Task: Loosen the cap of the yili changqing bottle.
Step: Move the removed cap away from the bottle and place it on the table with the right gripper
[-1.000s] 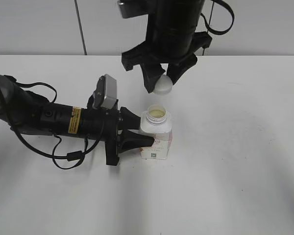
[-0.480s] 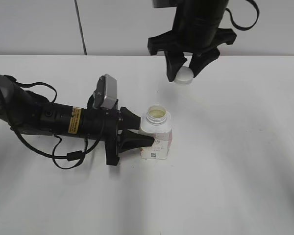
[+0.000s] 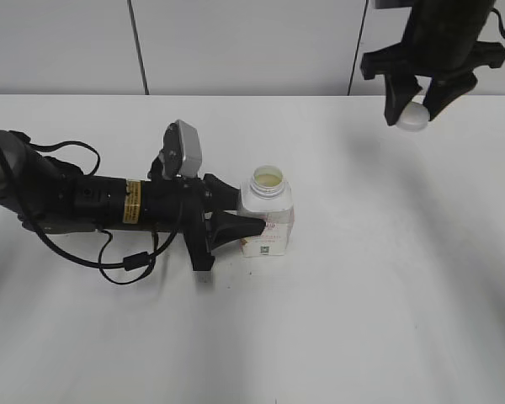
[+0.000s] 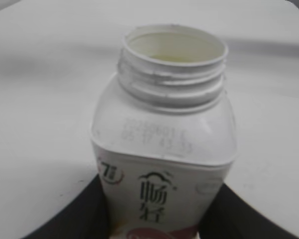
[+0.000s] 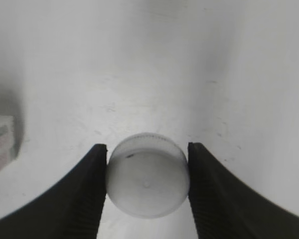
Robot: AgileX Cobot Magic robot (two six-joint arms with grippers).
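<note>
The yili changqing bottle (image 3: 267, 220) stands upright on the white table, its threaded neck open and uncapped. It fills the left wrist view (image 4: 164, 149), with dark print on its label. My left gripper (image 3: 240, 227) is shut on the bottle's lower body from the left; its black fingers show beside the label in the left wrist view (image 4: 154, 219). My right gripper (image 3: 416, 111) hangs high at the upper right, far from the bottle. It is shut on the white cap (image 3: 412, 116), which also shows between the fingers in the right wrist view (image 5: 147, 181).
The left arm (image 3: 93, 202) lies along the table from the left edge, with cables looping beside it. A grey panelled wall (image 3: 236, 42) stands behind the table. A corner of the bottle (image 5: 1, 144) shows at the left edge of the right wrist view.
My right gripper has carried the cap to the right, away from the bottle's open neck. The left gripper and bottle have shifted slightly.
</note>
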